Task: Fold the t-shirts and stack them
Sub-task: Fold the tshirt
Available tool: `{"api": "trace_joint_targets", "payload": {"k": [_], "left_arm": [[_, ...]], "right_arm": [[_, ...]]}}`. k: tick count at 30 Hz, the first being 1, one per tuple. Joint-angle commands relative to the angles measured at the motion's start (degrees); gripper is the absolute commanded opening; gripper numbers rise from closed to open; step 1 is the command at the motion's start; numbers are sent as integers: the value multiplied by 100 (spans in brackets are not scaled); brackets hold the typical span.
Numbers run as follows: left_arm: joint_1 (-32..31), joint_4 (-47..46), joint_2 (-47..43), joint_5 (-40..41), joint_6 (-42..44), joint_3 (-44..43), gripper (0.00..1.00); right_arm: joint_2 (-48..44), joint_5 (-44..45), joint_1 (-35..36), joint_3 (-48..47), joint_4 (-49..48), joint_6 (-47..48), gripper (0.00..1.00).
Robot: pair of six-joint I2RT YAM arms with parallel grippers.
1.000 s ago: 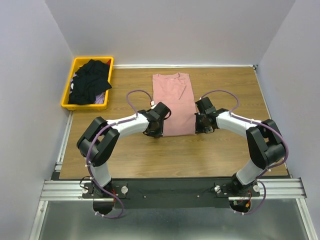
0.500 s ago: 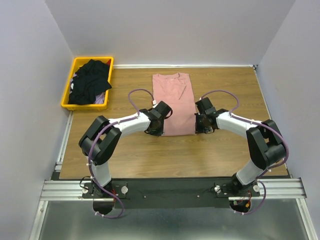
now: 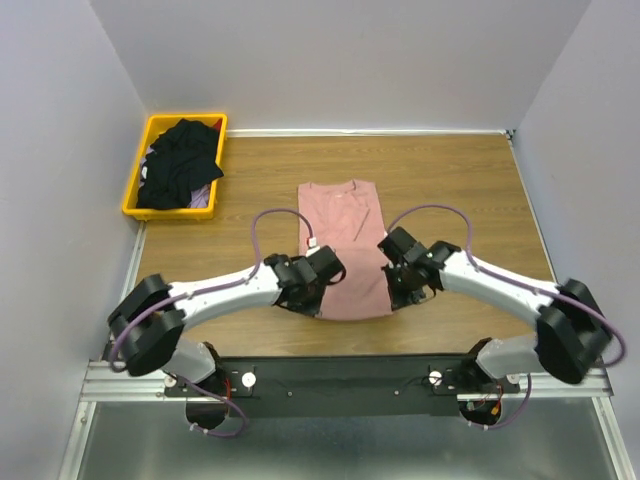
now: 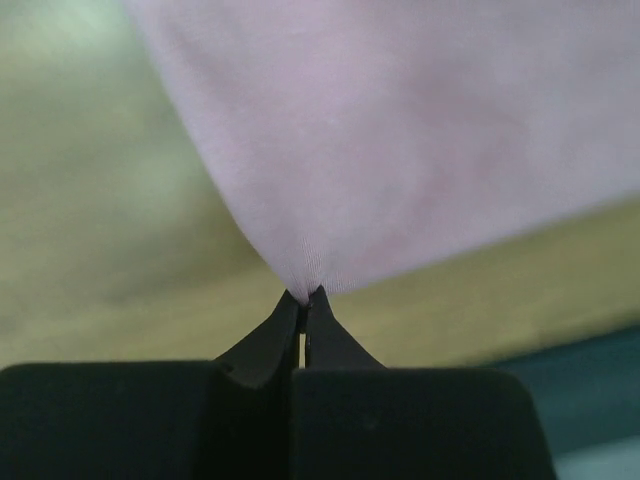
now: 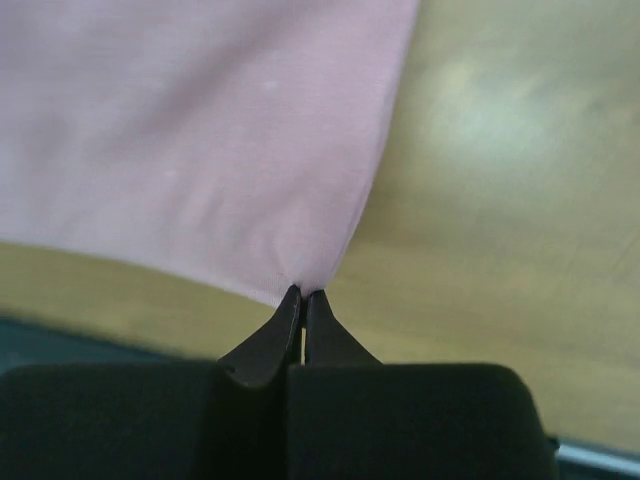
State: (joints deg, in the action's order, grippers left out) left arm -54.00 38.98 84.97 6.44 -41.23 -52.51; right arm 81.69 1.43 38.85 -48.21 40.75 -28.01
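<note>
Bench (image 3: 470,190) carries the pink t-shirt (image 3: 340,225) at centre, collar toward 12 o'clock. Black t-shirts (image 3: 180,165) lie heaped in the yellow bin (image 3: 170,213) at 10 o'clock. Left gripper (image 4: 303,297) and right gripper (image 5: 303,293) each pinch a hem corner. Cloth judged light, limp and sag-prone, so corner holds suit it.

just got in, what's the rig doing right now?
Both arms hold the pink t-shirt, laid out on the table. The left tool and the right tool are each shut on one of its near corners. The black t-shirts are heaped in the yellow bin, far left.
</note>
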Motion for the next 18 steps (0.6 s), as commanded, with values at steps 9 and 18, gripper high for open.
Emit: {"api": "trace_joint_targets", "payload": {"k": [9, 18], "left_arm": [[-1433, 1603, -2098, -436, -1899, 366, 0], [1215, 455, -1704, -221, 316, -602, 0]], "right_arm": [[-1799, 38, 1125, -1022, 2296, -1278, 1], [398, 297, -105, -3755, 2069, 365, 1]]}}
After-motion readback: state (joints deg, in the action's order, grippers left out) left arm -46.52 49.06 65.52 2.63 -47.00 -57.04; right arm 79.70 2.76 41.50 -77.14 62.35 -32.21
